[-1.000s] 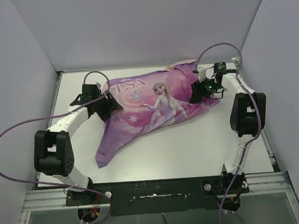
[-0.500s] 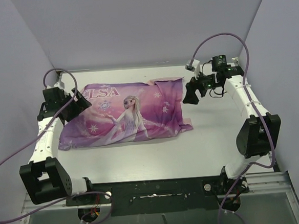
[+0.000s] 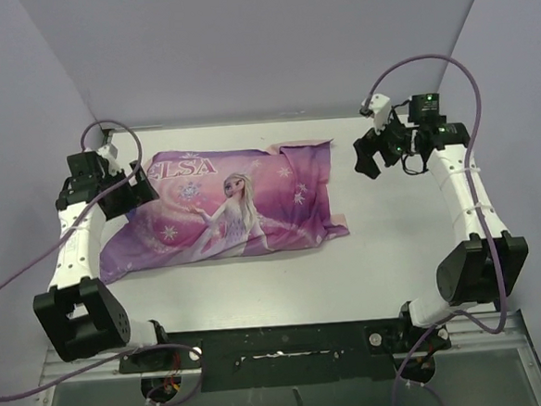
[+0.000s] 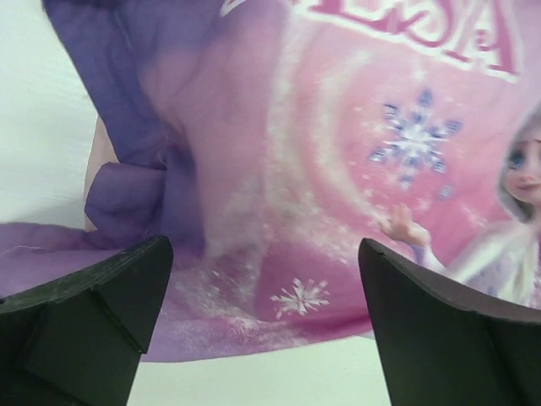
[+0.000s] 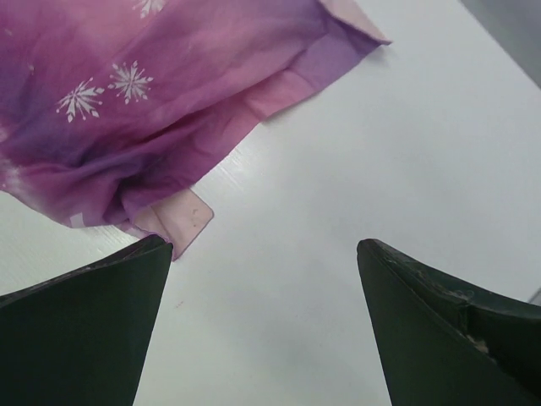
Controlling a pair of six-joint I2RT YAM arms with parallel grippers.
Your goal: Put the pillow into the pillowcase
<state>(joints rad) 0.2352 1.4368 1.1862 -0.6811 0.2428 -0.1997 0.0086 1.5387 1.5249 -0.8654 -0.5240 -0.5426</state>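
The pillowcase (image 3: 224, 206) lay flat along the middle of the white bench (image 3: 385, 241), printed side up, with the lettering toward the left end and the princess figure near the centre. At its right end a strip of pale pink lining (image 3: 304, 147) was folded outward, and the right wrist view showed a small pink corner of the lining poking out from under the purple edge. The pillow was not visible in any view, and I could not tell whether it was inside the pillowcase.

The left gripper (image 3: 126, 190) hung over the left end of the pillowcase, its jaws spread wide with nothing between them. Its wrist camera looked down on rumpled purple fabric and snowflakes. The right gripper (image 3: 371, 159) stood just beside the right end of the pillowcase, over bare bench, jaws likewise wide apart and holding nothing.

Purple cables (image 3: 418, 60) looped from both arms above the bench, clear of the fabric. Plain pale grey walls (image 3: 260, 46) closed in the bench at the back and on both sides, and a metal frame (image 3: 280, 342) ran along the near edge.
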